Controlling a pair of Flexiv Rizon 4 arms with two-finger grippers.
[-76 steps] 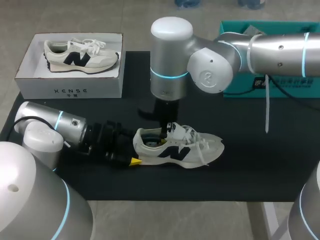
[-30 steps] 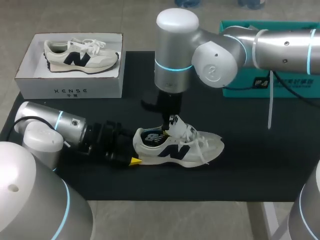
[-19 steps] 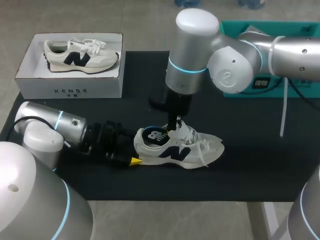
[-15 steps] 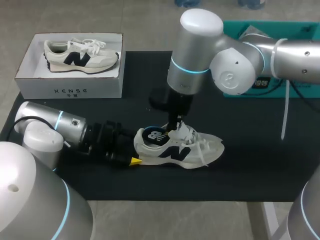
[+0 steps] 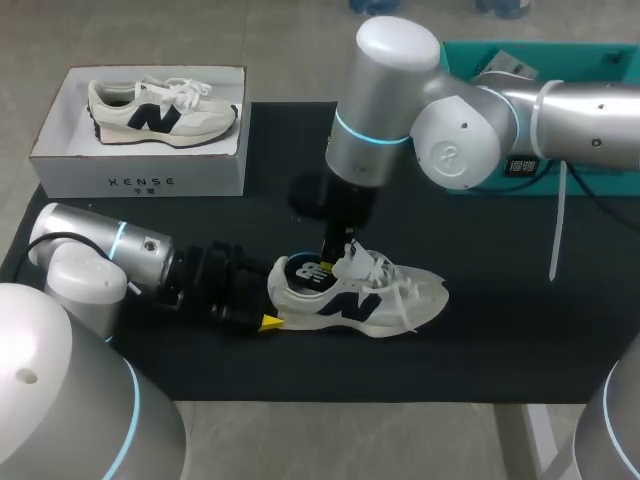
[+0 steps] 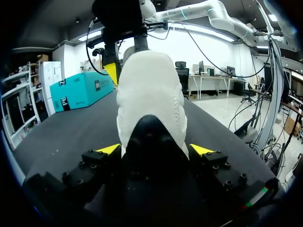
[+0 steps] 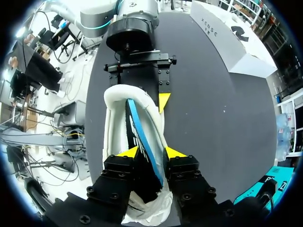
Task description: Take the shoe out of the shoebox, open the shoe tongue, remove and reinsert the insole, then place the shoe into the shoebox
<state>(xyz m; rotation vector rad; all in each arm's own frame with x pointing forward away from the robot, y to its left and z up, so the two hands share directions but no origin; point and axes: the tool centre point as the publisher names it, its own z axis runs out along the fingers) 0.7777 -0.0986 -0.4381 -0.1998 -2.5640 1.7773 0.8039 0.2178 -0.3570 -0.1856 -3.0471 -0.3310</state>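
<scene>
Your left tool [image 6: 155,149] is gripping the shoe [image 6: 149,94] by the heel, with one yellow tip pressing on each side. The shoe is resting upright on its sole on the black bench [image 5: 480,330], toe pointing away from that tool. Your right tool [image 7: 151,152] is hanging straight above the shoe's opening and is closed on the insole [image 7: 137,127]. The insole is standing on edge between the fingers, its lower part down inside the shoe. The shoebox [image 5: 140,175] is sitting at the bench's far left corner, well apart from the shoe, and a second shoe [image 5: 160,110] is lying in it.

The right wrist view is showing you the insole's blue edge running between the two yellow tips, with the left tool just beyond the heel. The head view is showing one yellow tip of that pinch below the right arm's wrist and is giving you the insole's dark face tilting up out of the heel end. The left wrist view is showing the heel clamp head-on and one yellow tip of the right tool to the left of the heel, while the heel is blocking the insole from sight.
</scene>
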